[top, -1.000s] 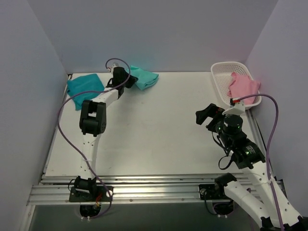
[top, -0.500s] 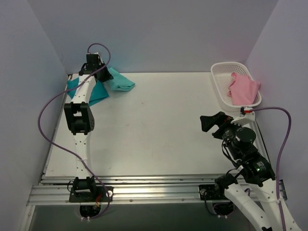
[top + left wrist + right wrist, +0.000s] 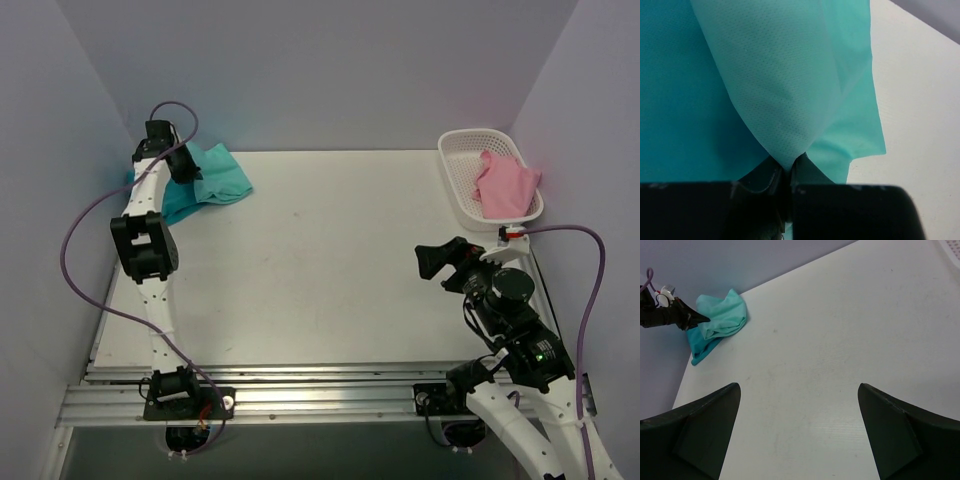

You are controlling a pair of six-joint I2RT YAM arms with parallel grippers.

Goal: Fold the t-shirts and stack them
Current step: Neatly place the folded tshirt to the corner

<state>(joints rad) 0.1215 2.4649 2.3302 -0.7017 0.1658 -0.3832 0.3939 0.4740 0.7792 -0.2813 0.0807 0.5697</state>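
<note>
The light mint t-shirt point(image 3: 222, 172) lies bunched at the table's back left corner, partly on top of the darker teal-blue t-shirt point(image 3: 178, 203). My left gripper point(image 3: 184, 164) is shut on a fold of the mint t-shirt point(image 3: 790, 90), pinched tight between the fingertips point(image 3: 788, 169), with the darker teal-blue t-shirt point(image 3: 675, 100) underneath to the left. My right gripper point(image 3: 434, 262) hovers open over the right side of the table, holding nothing. Its wrist view looks between the wide fingers point(image 3: 799, 388) across bare table to the mint t-shirt point(image 3: 724, 315) and teal-blue t-shirt point(image 3: 698, 348) far off.
A white basket point(image 3: 458, 142) sits at the back right with a pink cloth point(image 3: 505, 180) draped in it. Walls close in the table on the left, back and right. The left arm's purple cable point(image 3: 85, 215) loops along the left edge.
The left arm has swung left along the back edge, carrying the mint t-shirt onto the darker teal-blue one in the corner. The right arm pulled back toward the near right, then held still.
</note>
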